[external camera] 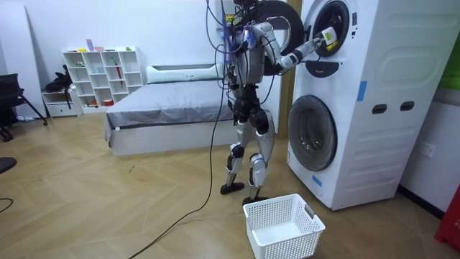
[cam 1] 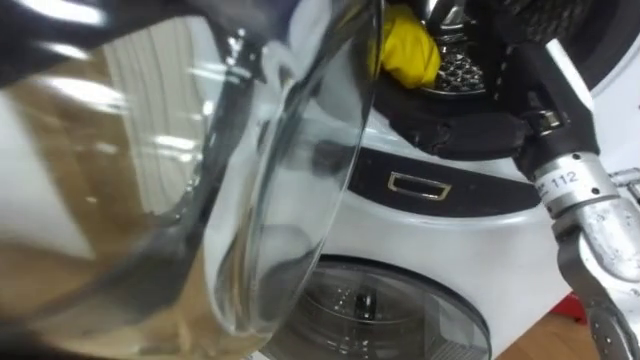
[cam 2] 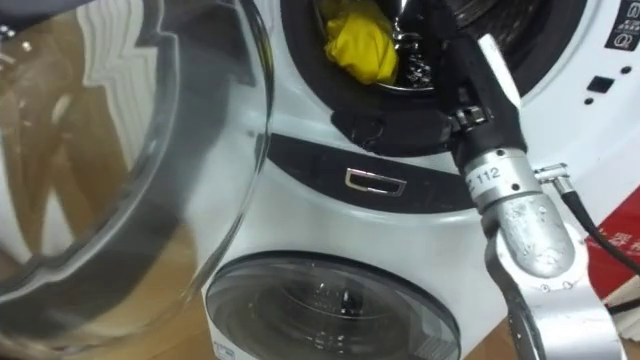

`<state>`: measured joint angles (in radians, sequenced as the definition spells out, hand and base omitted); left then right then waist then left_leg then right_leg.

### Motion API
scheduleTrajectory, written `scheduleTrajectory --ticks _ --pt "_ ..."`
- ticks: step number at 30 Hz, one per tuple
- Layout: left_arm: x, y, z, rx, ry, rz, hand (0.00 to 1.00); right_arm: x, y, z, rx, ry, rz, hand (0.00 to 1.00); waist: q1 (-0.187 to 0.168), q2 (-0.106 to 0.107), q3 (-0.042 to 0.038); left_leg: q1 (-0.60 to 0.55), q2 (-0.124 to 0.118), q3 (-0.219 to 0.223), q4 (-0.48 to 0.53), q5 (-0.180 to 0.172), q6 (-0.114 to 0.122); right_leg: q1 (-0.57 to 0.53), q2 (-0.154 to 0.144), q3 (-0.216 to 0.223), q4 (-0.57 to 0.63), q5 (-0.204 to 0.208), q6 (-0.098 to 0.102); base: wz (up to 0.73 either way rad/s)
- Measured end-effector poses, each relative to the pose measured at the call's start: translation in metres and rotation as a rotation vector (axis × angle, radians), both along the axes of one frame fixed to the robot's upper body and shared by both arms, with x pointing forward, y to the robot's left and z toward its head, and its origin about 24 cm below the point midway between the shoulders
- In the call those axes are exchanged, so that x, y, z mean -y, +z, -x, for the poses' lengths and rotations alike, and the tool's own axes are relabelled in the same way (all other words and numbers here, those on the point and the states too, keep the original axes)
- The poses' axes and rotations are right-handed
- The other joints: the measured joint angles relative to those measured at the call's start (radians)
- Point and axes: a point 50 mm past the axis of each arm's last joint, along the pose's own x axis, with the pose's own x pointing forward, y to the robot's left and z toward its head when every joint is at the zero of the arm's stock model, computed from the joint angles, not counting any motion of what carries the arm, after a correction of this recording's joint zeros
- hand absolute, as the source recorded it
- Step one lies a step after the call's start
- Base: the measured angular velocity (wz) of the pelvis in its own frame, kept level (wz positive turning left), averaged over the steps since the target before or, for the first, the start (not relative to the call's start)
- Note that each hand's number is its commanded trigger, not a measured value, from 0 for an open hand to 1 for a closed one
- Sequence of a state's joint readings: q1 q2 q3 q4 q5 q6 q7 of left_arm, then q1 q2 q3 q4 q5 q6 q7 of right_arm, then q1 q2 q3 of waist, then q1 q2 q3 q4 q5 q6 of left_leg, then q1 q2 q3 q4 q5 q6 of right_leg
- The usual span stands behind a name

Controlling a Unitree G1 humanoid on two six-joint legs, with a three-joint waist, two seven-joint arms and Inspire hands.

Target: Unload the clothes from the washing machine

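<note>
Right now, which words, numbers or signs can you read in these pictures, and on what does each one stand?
"112": on the white band of the robot's right forearm.
Framed badge on the washing machine front: too small to read.
White marks on the black label at the machine's upper corner: blurred.
White marks on the red sign at the right edge: cut off, unreadable.

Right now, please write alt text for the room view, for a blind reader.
A robot stands with its right hand at the open upper washer, beside a yellow cloth. A white basket sits on the floor by its feet; a bed stands behind.
</note>
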<state>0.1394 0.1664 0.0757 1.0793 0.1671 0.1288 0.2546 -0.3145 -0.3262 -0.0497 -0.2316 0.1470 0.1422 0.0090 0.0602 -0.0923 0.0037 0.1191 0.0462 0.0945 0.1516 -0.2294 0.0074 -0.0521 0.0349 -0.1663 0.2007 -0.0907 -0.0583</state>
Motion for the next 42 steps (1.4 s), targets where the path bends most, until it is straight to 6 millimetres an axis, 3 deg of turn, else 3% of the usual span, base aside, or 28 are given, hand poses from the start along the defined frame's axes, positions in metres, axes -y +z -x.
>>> scheduleTrajectory --ticks 7,13,22,26,35,42 --pt "-0.002 -0.001 0.021 -0.051 0.015 -0.003 0.00 0.016 0.004 0.000 0.009 -0.057 -0.008 0.00 -0.028 0.006 0.0007 0.011 0.002 0.000 -0.005 -0.005 -0.004 0.009 0.001 -0.001 0.001 0.000 -0.001 0.00" --pt "-0.005 -0.001 0.024 -0.062 0.048 0.003 0.00 0.025 0.006 0.000 -0.005 -0.085 0.054 0.00 -0.029 -0.007 -0.0072 0.008 0.000 -0.003 -0.002 -0.007 -0.005 0.013 0.000 0.001 0.002 -0.001 -0.002 0.02" --pt "-0.005 0.000 0.011 -0.033 0.043 0.018 0.00 0.028 0.025 -0.018 0.015 -0.105 0.063 0.00 -0.027 -0.031 -0.0094 0.006 -0.001 -0.009 0.003 -0.006 -0.004 0.010 -0.001 0.000 0.001 -0.004 -0.002 -0.01" --pt "-0.006 0.000 0.012 -0.039 0.043 0.015 0.00 0.029 0.025 -0.023 -0.011 -0.102 0.069 0.00 -0.028 -0.042 -0.0115 0.005 -0.003 -0.009 0.008 -0.007 -0.004 0.010 -0.002 -0.001 0.002 -0.004 -0.002 -0.01" --pt "-0.010 0.005 0.005 -0.037 0.014 0.000 0.00 0.019 0.027 -0.050 -0.107 -0.087 0.131 0.00 -0.031 -0.048 -0.0126 -0.012 -0.007 -0.002 0.018 -0.006 -0.006 -0.010 -0.008 0.001 0.020 0.004 -0.006 -0.03" --pt "-0.010 0.006 0.004 -0.052 0.011 0.007 0.00 0.018 0.028 -0.053 -0.139 -0.105 0.209 0.00 -0.016 -0.050 -0.0150 -0.023 -0.006 -0.003 0.018 0.007 -0.014 -0.021 -0.010 -0.001 0.020 0.015 -0.017 0.00"
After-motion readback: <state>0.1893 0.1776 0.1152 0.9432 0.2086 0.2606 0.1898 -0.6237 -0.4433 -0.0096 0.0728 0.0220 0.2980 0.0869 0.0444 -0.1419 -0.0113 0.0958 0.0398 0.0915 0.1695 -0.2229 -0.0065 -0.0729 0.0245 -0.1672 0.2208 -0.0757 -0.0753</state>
